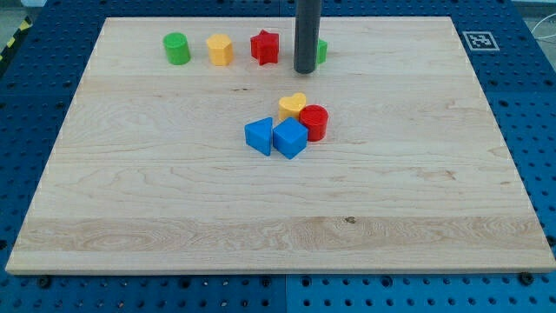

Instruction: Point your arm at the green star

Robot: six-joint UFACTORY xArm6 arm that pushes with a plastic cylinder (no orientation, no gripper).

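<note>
**Rod planted at the green star, top of the board**

Board first: we see a pale wooden top on a blue pegged bench, with a small printed marker at its top right corner. Our dark rod comes down from the view's top, and my tip rests just left of the green star, touching it or very nearly; the rod hides most of that block, so its star shape is hard to confirm. The rod has no jaws to part or close; it is a bare end holding nothing. We judge the pointing essentially done, since the tip sits right against its target.

Along the same top row, leftward, stand a red star, a yellow hexagonal block and a green cylinder, spaced apart. Near the centre a tight cluster touches together: blue cube, blue triangular block, red cylinder, yellow heart. It lies well clear of the tip, so nothing there needs disturbing.
</note>
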